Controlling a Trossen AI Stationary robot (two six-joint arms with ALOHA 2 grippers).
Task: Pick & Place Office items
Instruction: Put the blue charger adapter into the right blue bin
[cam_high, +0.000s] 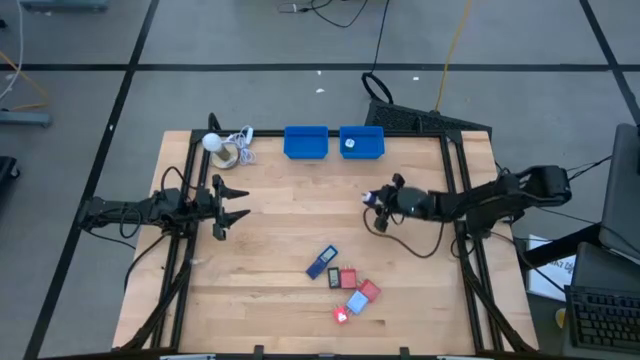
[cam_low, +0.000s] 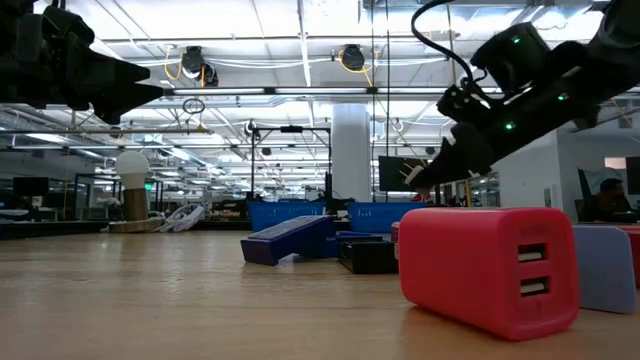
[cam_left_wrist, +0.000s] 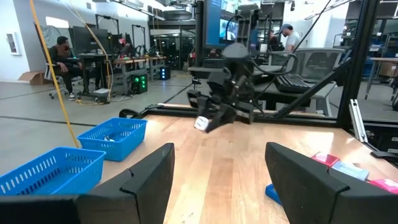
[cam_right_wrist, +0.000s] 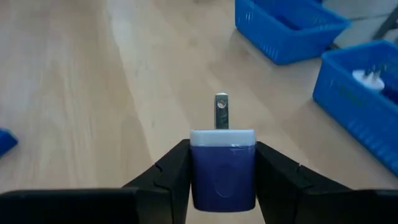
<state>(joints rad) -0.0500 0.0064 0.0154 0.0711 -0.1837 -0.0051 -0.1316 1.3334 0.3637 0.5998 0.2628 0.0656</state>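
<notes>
From above, the right end effector (cam_high: 378, 204) hangs over the wooden worktop (cam_high: 280, 200) between the right bin (cam_high: 361, 142) and the cluster of office items (cam_high: 345, 285); the left end effector (cam_high: 228, 208) waits, fingers apart. At table height, a glossy red charger (cam_low: 487, 270) fills the foreground. The right wrist shows the fingers clamped on a smooth blue plug adapter (cam_right_wrist: 222, 167), its metal prong forward; the slick plastic could slip and miss the bin's mesh wall.

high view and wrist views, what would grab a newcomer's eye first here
The right gripper holds a blue charger block with a metal prong, above mid-table. A cluster of red and blue blocks lies at the table's near edge, and two blue bins stand at the far edge.
</notes>
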